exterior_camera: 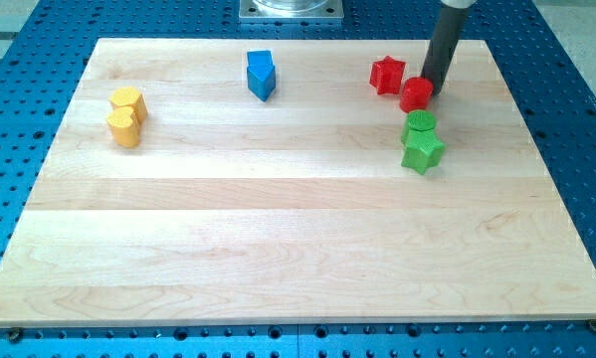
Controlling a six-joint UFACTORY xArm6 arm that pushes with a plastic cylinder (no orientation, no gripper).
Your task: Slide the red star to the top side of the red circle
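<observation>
On the wooden table (278,229), in the upper right of the frame, the red star (386,76) lies just left of the red circle (416,94). My tip (434,89) touches the circle's right side; it is a plain rod and holds nothing.

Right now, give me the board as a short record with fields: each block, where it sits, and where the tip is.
red star: upper right, just left of and slightly above the red circle
red circle: upper right, above the green blocks
my tip: at the red circle's right edge, seemingly touching
green circle: below the red circle
green star: against the green circle's lower side
blue blocks: two, touching, top centre-left
yellow blocks: two, touching, far left
</observation>
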